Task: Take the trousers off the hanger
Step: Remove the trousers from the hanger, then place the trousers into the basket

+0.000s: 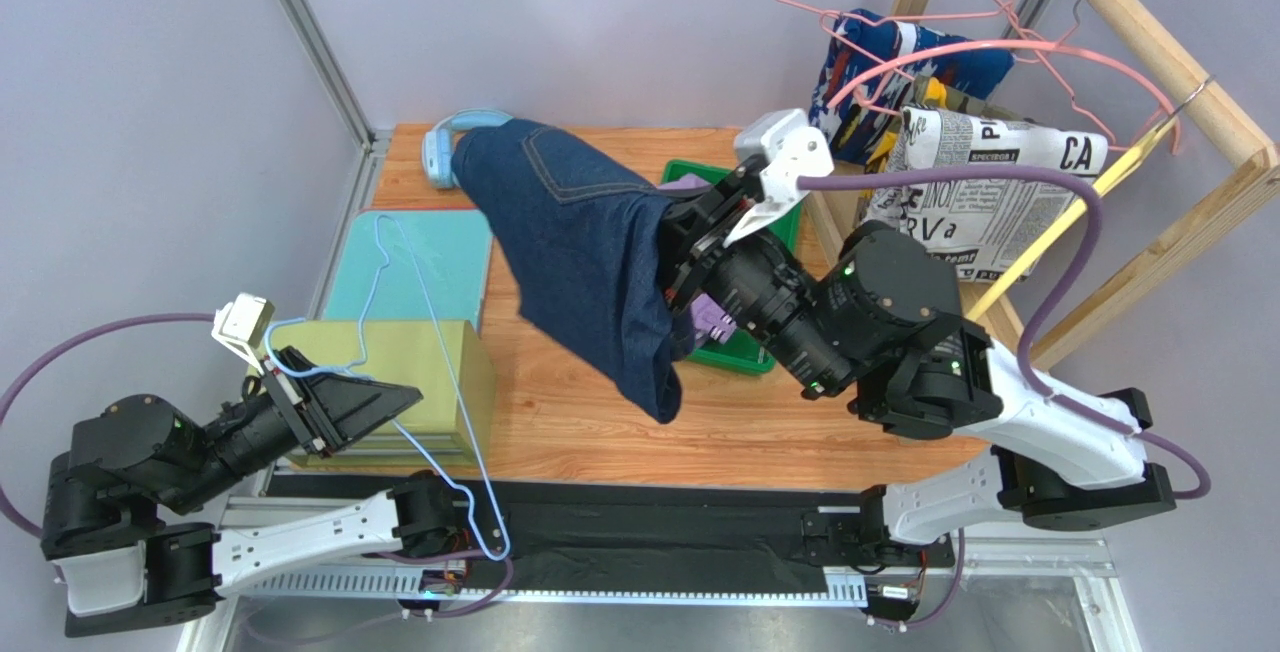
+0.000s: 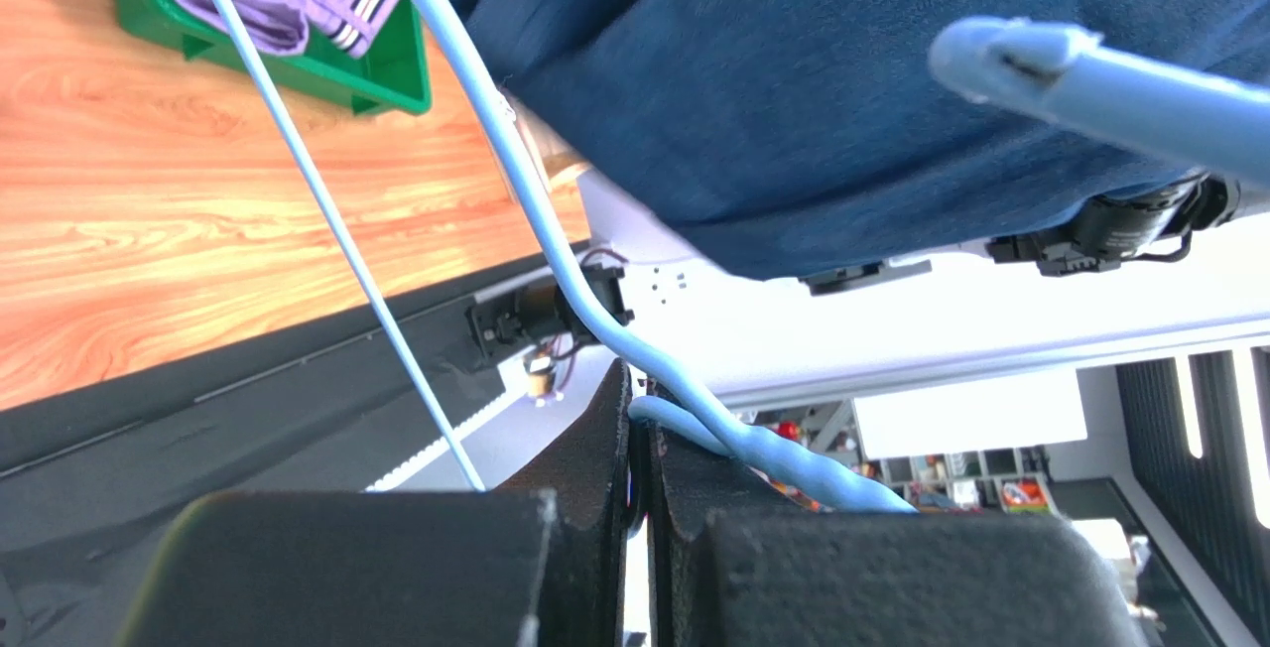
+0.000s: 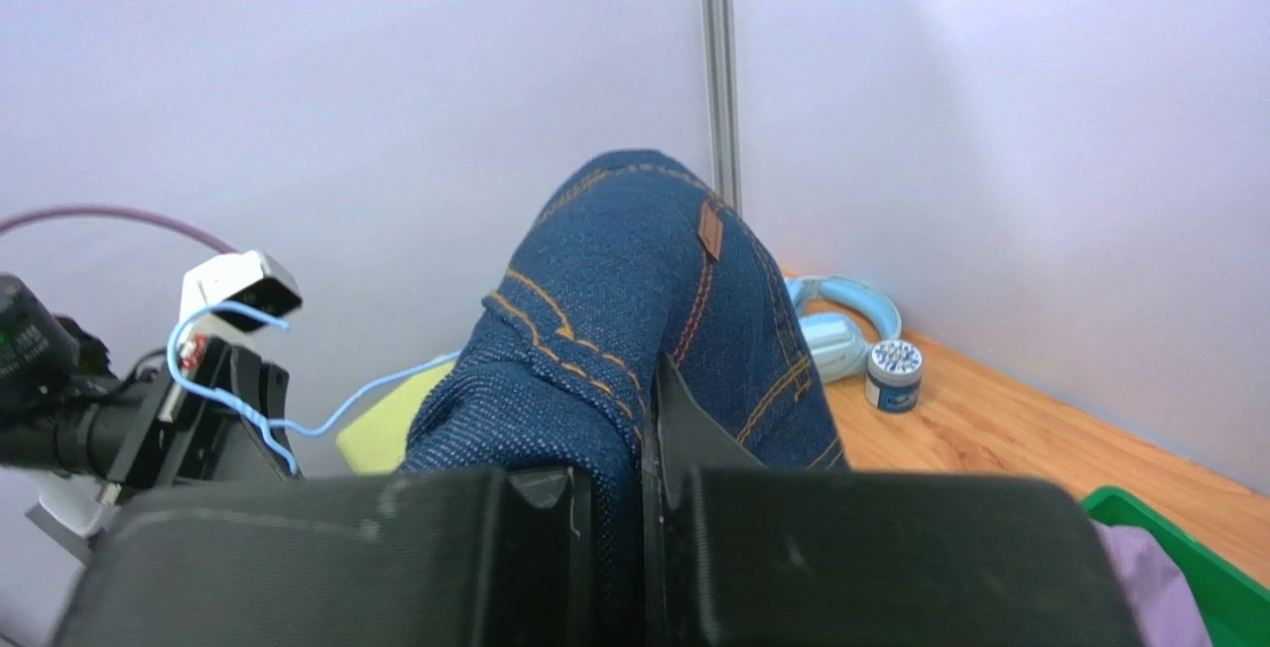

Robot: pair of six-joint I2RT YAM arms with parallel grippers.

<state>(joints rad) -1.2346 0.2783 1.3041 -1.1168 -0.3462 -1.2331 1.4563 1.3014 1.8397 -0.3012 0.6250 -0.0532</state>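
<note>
My right gripper [image 1: 679,250] is shut on the dark blue denim trousers [image 1: 579,247] and holds them up above the table; they fill the right wrist view [image 3: 641,290] around the gripper [image 3: 644,446]. My left gripper [image 1: 383,400] is shut on the neck of a light blue wire hanger [image 1: 451,382], low at the left, apart from the denim. In the left wrist view the hanger [image 2: 522,186] runs out of the shut gripper [image 2: 641,431]. Purple trousers [image 1: 706,325] lie in a green bin [image 1: 694,172]. Newsprint trousers [image 1: 977,180] and abstract-print trousers [image 1: 887,67] hang on the rack.
A wooden rack [image 1: 1187,82] with pink hangers [image 1: 962,52] stands at the back right. A teal pad [image 1: 406,270] and an olive box [image 1: 398,382] lie at the left. A light blue object [image 1: 458,135] and a small jar [image 3: 895,375] sit at the back.
</note>
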